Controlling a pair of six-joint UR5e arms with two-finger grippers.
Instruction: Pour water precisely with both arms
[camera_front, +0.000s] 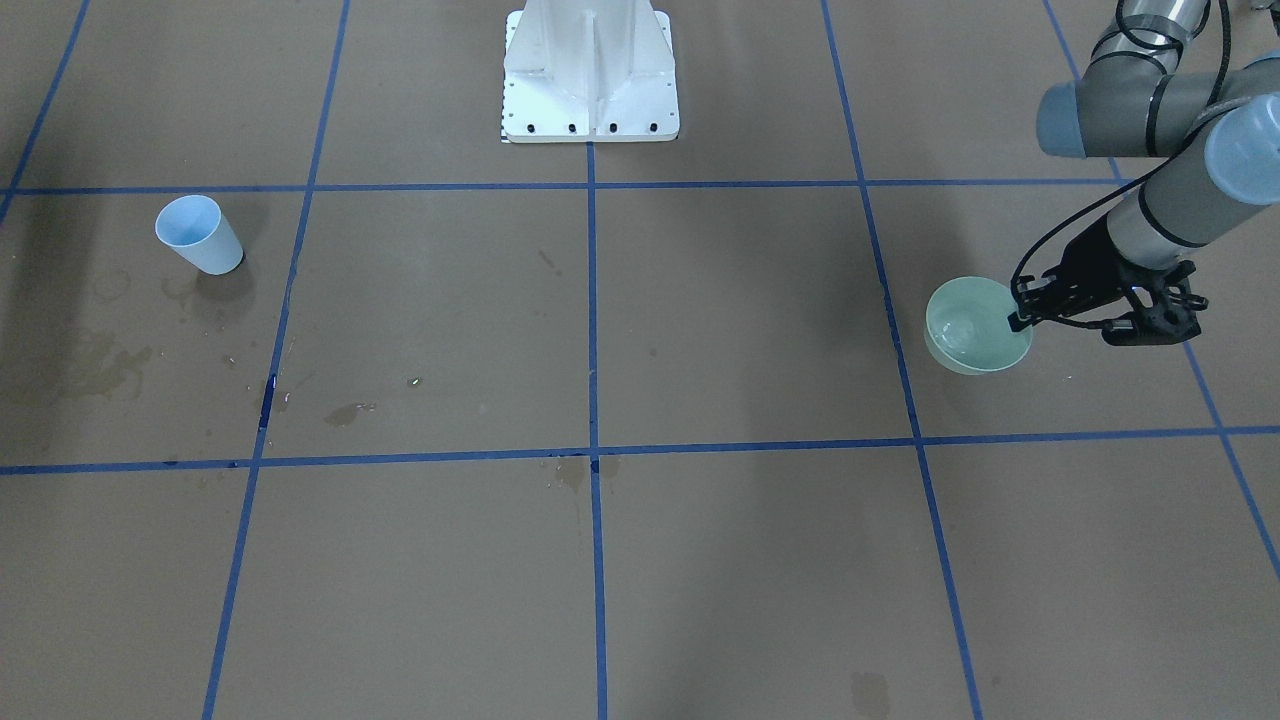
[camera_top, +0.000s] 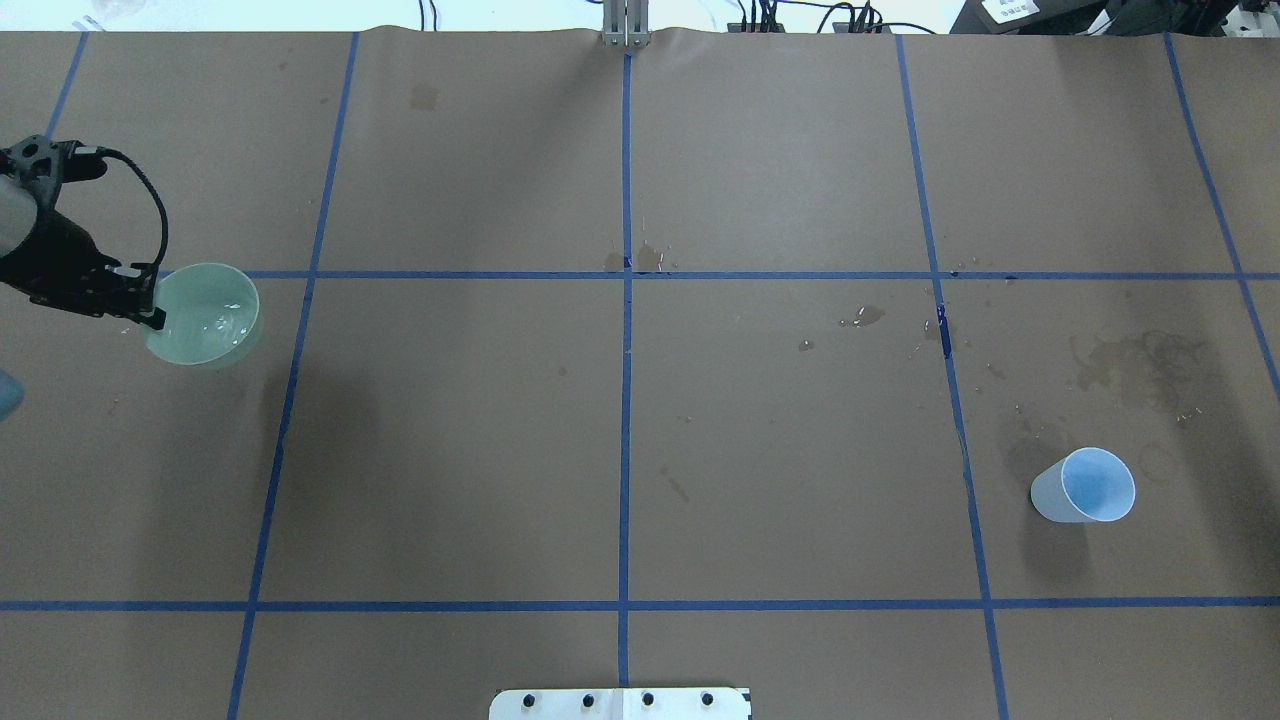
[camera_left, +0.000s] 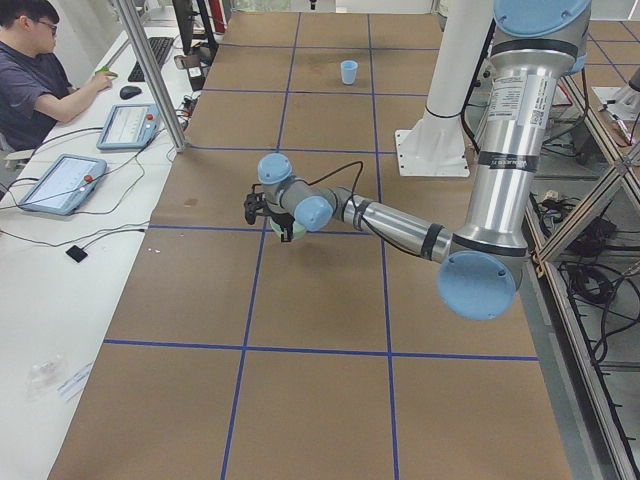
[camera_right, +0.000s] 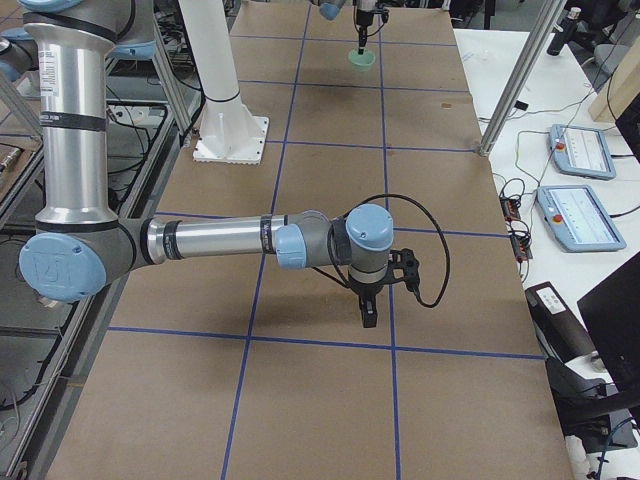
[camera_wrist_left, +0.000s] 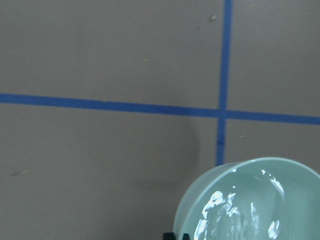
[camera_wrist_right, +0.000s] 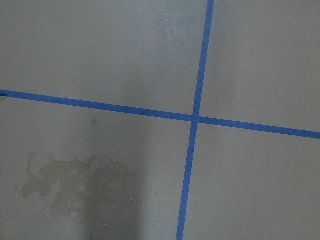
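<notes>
My left gripper (camera_front: 1020, 319) pinches the rim of the green bowl (camera_front: 975, 330) of water (camera_wrist_left: 225, 210), with the blue cup (camera_front: 200, 236) well apart, nearer my right arm (camera_right: 210, 240).

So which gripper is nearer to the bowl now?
Left. The left gripper holds the bowl by its rim. The right gripper hangs over the other end of the table, far from the bowl.

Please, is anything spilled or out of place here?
Yes. Dull stains mark the brown paper beside the blue cup, and small shiny droplets lie near a tape line; both look like spills. The left gripper holds the green bowl by its rim.
</notes>
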